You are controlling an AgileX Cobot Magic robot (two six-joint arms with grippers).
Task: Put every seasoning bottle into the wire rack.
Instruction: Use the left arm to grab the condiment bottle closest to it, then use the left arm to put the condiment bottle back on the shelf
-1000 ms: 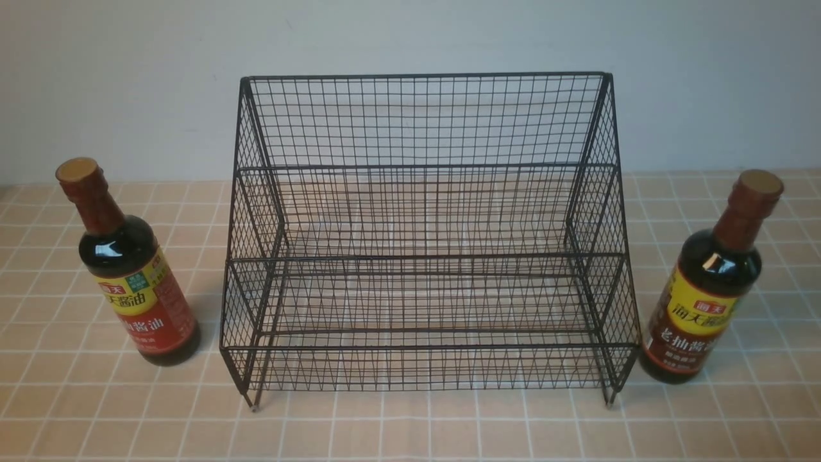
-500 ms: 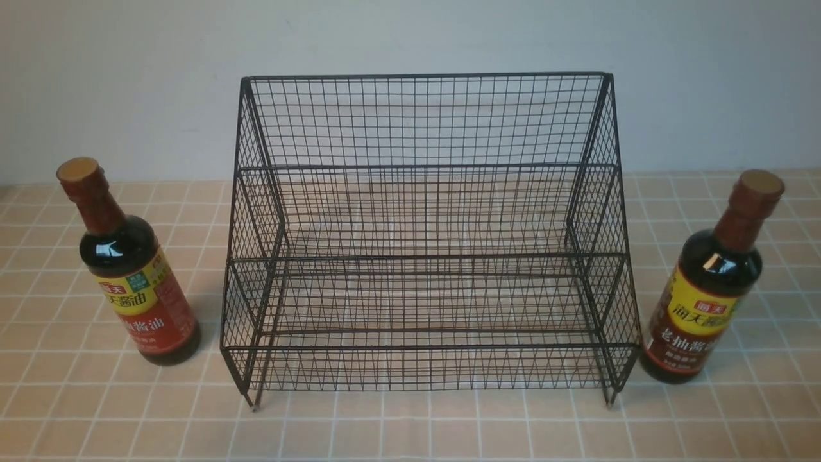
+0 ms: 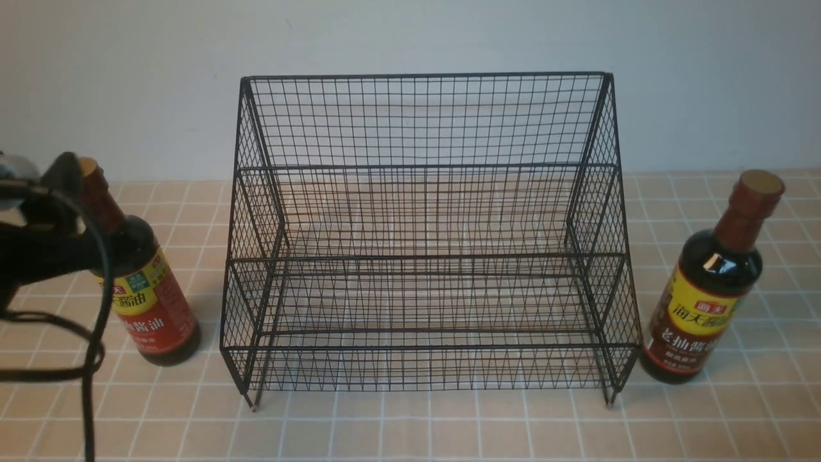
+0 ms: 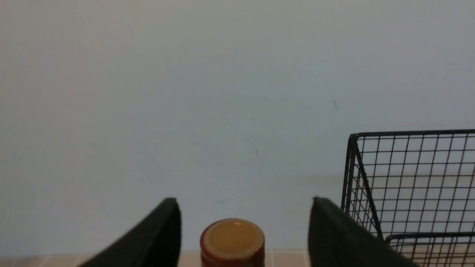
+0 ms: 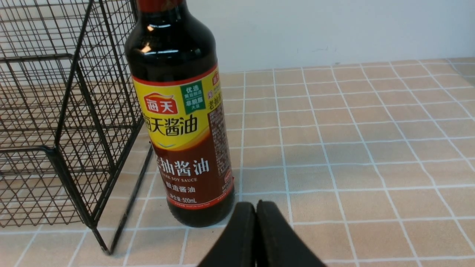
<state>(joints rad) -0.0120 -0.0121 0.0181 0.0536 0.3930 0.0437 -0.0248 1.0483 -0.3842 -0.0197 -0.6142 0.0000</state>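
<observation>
Wire rack [image 3: 423, 258] front open (left bottle [image 3: 154, 308], right bottle [image 3: 699, 314] flanking)

The left arm [image 3: 38, 250] is pretty much all matte black, chunky and rounded, with a small silvery-grey bit [image 3: 13, 168] right at the frame edge and a thin black cable [image 3: 105, 276] drooping off it in a loose loop. The left gripper [image 4: 243, 200] has two dark charcoal fingers [image 4: 159, 237] that look kinda felt-like, wide at the base and narrowing to blunt tips. The right gripper [image 5: 256, 203] is the same deal: two smooth black fingers [image 5: 274, 237] with rounded ends.
</observation>
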